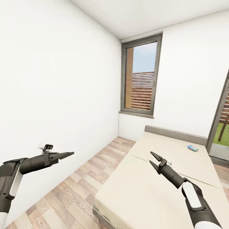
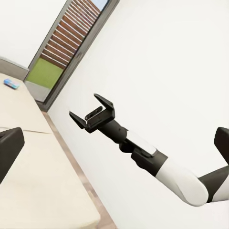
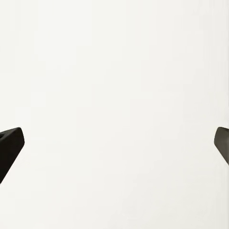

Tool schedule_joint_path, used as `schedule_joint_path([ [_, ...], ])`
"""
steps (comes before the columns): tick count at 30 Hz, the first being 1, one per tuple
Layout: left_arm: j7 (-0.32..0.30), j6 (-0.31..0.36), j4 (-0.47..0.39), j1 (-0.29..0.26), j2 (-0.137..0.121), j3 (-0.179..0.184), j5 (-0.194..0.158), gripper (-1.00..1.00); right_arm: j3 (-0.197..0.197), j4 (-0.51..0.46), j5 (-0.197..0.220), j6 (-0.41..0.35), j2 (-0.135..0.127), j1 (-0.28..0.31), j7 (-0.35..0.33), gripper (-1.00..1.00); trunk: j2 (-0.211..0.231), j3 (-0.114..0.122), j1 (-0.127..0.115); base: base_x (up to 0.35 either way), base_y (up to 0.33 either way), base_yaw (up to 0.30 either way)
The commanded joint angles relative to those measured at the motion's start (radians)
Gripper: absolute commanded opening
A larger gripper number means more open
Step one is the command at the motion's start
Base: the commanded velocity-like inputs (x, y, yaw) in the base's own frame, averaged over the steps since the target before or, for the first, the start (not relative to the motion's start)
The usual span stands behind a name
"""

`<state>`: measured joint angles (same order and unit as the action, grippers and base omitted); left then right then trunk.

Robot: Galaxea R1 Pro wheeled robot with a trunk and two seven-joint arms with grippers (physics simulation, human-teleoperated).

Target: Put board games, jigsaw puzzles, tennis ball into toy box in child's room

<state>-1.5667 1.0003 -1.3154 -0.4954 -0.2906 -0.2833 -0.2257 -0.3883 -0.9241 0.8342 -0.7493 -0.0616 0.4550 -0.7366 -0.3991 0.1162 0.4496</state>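
Lying flat near the bare cream bed's (image 1: 159, 190) grey headboard (image 1: 176, 134) is a small blue board game (image 1: 192, 148). Both dark, tapered grippers, left (image 1: 65, 155) and right (image 1: 154, 159), hang spread and empty over wood-plank floor (image 1: 73, 194) and mattress.

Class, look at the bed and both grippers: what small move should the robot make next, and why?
Probably turn right, toward the bed and the small blue game box near its far end. Both the right gripper and left gripper are empty, and the box lies well beyond the right one.
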Motion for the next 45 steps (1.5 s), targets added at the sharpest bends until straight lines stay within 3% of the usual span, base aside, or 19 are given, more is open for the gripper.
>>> schedule_joint_path([
  [1,-0.004,0.011,0.000,0.000,0.000,0.000,0.001,1.00,-0.002,0.001,0.002,-0.004,0.000,0.001,-0.001,1.00,-0.001,-0.002,0.000,0.000,0.000,-0.128],
  [45,-0.004,0.011,0.002,0.000,0.006,0.003,0.002,1.00,-0.003,0.000,0.005,0.001,-0.001,0.001,-0.004,1.00,-0.001,-0.062,0.000,0.000,-0.003,-0.128],
])
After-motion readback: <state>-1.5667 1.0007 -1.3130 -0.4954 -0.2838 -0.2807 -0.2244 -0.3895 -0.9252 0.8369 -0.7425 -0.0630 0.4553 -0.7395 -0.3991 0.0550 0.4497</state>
